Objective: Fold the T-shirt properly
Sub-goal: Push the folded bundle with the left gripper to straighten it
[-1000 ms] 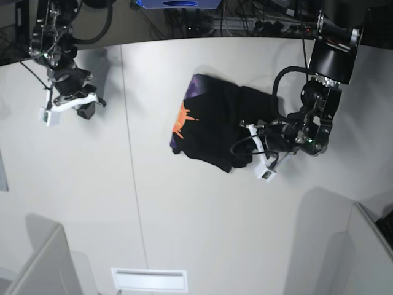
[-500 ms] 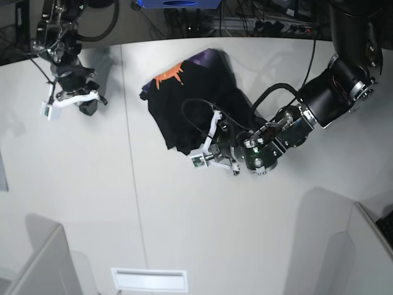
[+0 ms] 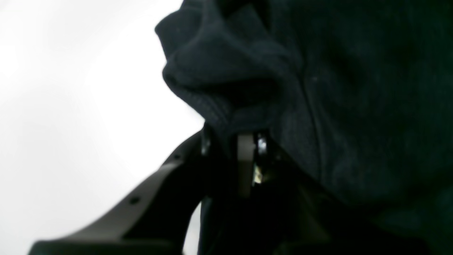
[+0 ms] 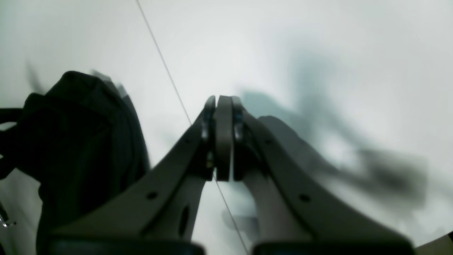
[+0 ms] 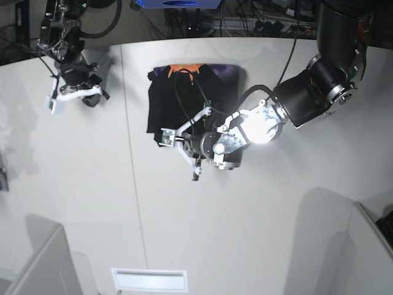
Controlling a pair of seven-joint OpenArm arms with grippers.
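We are viewing the T-shirt [image 5: 184, 98], lying bunched on the white table [image 5: 245, 233] toward its far edge, orange print at the top. The left gripper [image 3: 247, 148] is clamping a fold of the black cloth between nearly closed jaws. The right gripper [image 4: 223, 138] is hanging over bare table, jaws together and empty. We are judging the knit soft, light and limp: it is likely sagging wherever unsupported, so we are favouring holds at hems or corners.
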